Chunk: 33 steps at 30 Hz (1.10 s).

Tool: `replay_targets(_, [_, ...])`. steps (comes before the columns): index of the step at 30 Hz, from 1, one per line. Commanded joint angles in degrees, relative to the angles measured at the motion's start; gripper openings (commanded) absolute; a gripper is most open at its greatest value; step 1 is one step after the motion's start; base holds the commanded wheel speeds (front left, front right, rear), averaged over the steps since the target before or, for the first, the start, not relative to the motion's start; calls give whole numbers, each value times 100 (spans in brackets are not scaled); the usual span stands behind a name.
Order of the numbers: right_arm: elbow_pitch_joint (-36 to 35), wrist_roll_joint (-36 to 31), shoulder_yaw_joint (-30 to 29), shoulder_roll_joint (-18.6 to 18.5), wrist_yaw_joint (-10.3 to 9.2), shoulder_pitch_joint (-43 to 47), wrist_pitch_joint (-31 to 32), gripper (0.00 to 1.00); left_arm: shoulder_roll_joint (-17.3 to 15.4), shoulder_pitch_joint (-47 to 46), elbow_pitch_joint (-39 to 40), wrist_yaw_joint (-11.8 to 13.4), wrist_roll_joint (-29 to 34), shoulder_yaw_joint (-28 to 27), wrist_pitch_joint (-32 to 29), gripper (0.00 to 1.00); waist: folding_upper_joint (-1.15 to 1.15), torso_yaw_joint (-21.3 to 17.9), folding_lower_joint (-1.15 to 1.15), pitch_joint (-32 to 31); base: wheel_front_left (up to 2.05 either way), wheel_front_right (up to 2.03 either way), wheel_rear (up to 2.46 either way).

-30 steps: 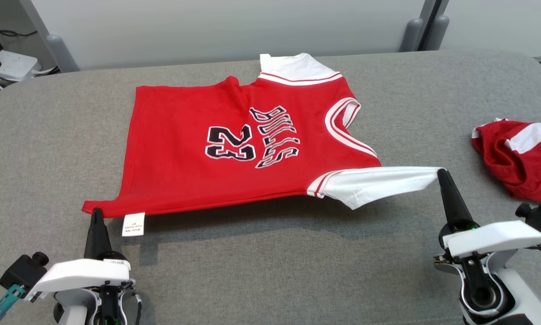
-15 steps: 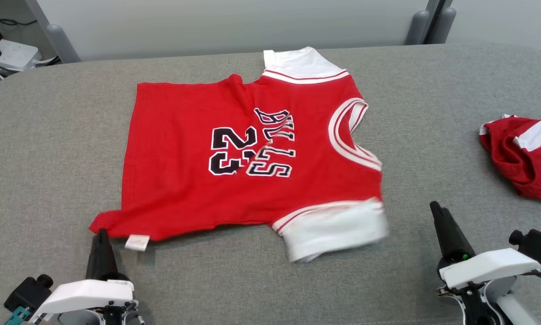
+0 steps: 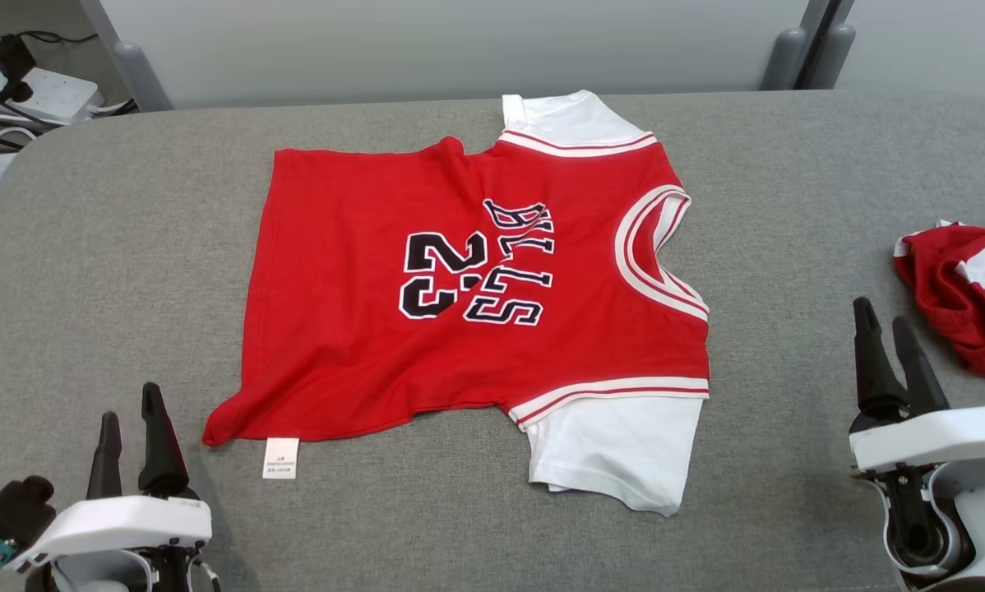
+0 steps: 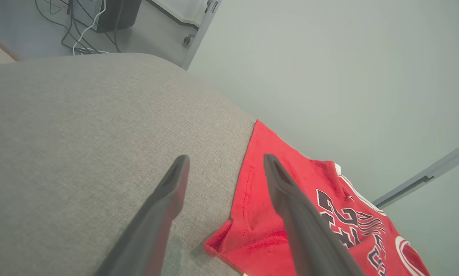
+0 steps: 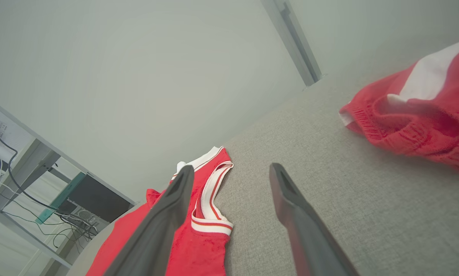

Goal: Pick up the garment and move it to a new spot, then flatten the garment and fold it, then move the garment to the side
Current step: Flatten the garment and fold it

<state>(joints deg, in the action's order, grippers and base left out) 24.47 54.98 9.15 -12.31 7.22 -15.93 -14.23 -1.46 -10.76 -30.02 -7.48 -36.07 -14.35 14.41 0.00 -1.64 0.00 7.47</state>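
Both claws have let go and drawn back, and the garment [image 3: 476, 312] has dropped flat on the grey worktop [image 3: 131, 247], hem left, collar right, long axis running left to right. The left claw [image 3: 128, 404], spread wide and empty, sits just left of the near hem corner [image 3: 213, 432]. The right claw [image 3: 880, 313], equally wide and empty, stands well right of the white sleeve [image 3: 616, 452].

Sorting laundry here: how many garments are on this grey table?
2. A red jersey lies spread out in the middle; a crumpled red and white garment sits at the robot's right, partly cut off by the frame.
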Motion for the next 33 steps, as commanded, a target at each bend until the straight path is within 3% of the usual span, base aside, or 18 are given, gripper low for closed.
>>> replay_targets(1, [-245,-311,-29,-14,26,-159,-75,100,-143,-74,245,-1,244,-158,59,100,0,18,0,-26,0,0,0])
replay_targets(6, [-617,-1402,-338,201,26,-215,-76,100,-143,-63,791,7,975,-89,59,100,0,37,0,-130,0,0,0])
replay_targets(14, [-981,-2832,-223,398,26,45,-76,100,-143,265,1468,217,1885,349,59,100,0,40,0,-347,0,0,0])
replay_targets(25, [-1064,-3535,43,505,26,700,-76,100,-142,954,1735,626,2524,709,59,100,0,-27,0,-654,0,0,0])
replay_targets(33, [-980,-3680,50,515,26,944,-76,100,-142,1182,1772,748,2736,819,59,100,0,5,0,-722,0,0,0])
